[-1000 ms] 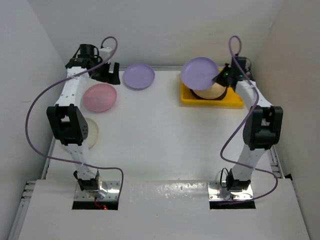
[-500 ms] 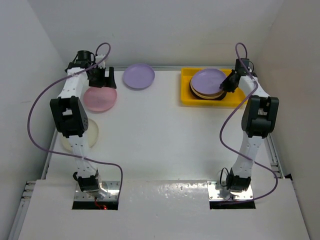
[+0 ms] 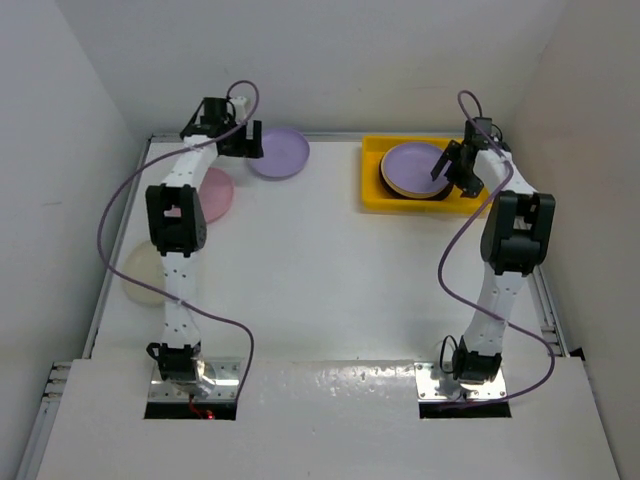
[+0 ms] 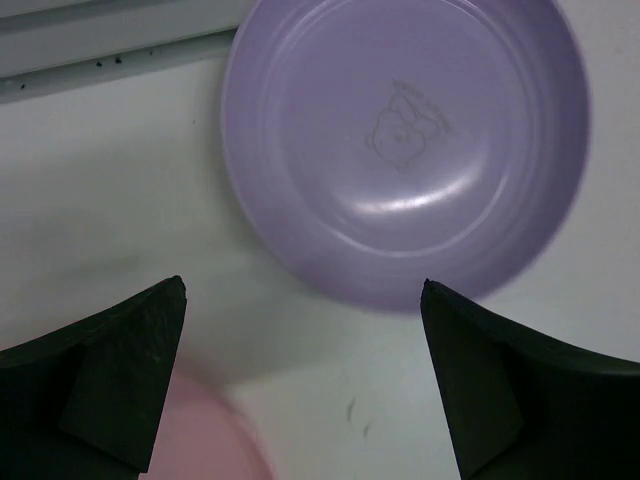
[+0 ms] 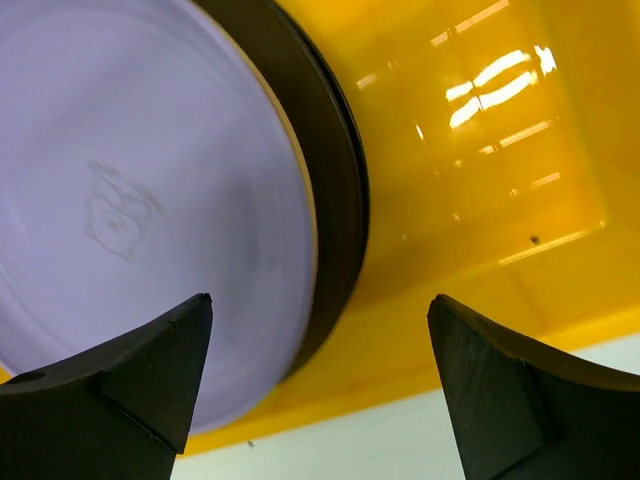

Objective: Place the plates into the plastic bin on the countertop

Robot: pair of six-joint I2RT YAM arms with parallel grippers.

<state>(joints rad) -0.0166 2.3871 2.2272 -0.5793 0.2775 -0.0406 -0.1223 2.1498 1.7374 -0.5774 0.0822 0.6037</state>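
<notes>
White countertop (image 3: 320, 270): R tool (image 5: 320, 300) open, empty, over lilac plate (image 5: 130, 200) in bin (image 5: 480, 180); L tool (image 4: 303, 290) open too.

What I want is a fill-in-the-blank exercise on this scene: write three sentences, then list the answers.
1. The top plate of the stack in the shallow yellow plastic bin is ____.
2. The left hand is open beside a round lilac plate on the white countertop; the neighbouring round plate is ____.
3. The right hand stands ____ at the bin, holding nothing.
Missing words: lilac; pink; open.
</notes>
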